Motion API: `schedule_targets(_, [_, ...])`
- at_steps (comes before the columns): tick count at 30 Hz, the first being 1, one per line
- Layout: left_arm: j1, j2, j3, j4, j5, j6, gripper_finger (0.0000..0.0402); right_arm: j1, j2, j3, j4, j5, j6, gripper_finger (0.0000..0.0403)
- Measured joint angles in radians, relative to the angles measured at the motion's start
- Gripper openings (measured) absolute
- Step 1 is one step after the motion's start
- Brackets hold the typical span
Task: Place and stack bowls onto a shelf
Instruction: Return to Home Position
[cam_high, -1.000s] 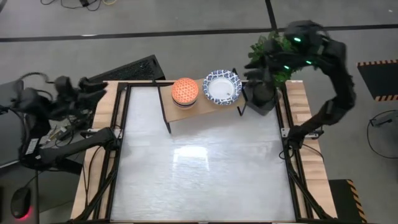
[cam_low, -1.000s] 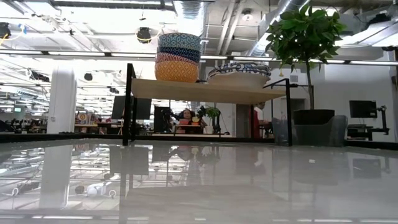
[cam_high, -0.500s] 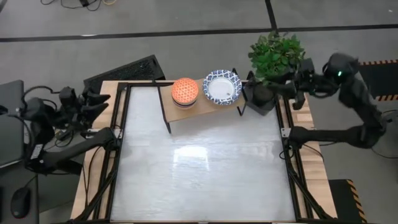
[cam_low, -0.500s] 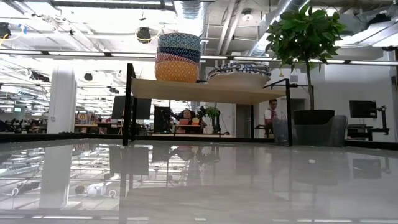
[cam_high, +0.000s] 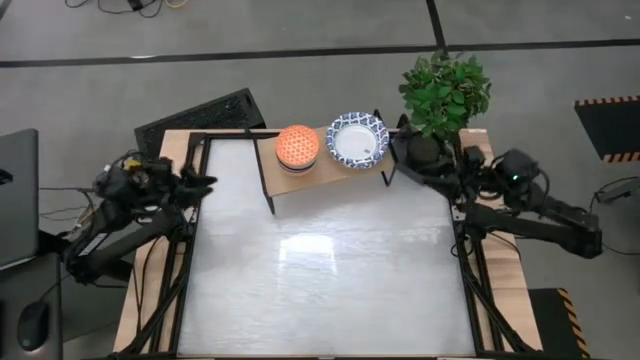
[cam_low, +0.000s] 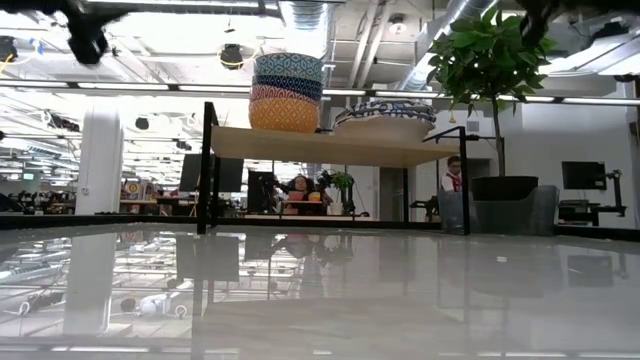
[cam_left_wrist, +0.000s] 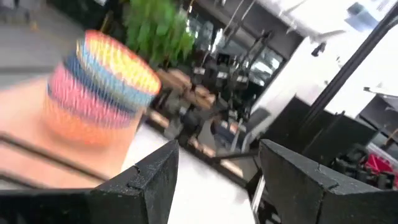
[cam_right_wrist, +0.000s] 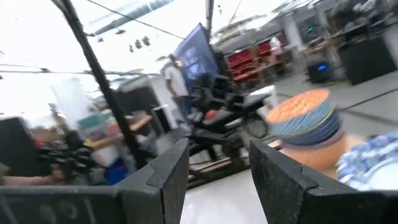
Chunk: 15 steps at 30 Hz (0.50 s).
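Though slightly askew, shelf (cam_high: 322, 171) lengthwise left to right, bowls (cam_high: 298, 146) upright.

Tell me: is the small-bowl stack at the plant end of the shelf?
No: on the shelf, the wide white bowls sit nearest the plant pot; the small-bowl stack stands on their far side.

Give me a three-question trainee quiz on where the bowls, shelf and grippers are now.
1. True or false: the stack of small coloured bowls stands beside, not on, the low light-wood shelf.
2. The wide white bowls with blue patterned rims sit between the coloured stack and: A the black plant pot; B a red kettle; C a steel tray.
3. Fill in: the left gripper and the right gripper each hold ____.
Key: 1 false; 2 A; 3 nothing.
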Motion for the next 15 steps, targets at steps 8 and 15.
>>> schedule_targets(8, [0.0,-0.009,-0.16,0.126,0.074,-0.02,0.021,0.153,-0.126,-0.307,0.269,0.115,0.02,0.0194])
schedule_targets(15, [-0.008,-0.01,-0.231,0.145,0.073,0.071,0.021,0.313,-0.156,-0.453,0.363,0.269,-0.041,0.0194])
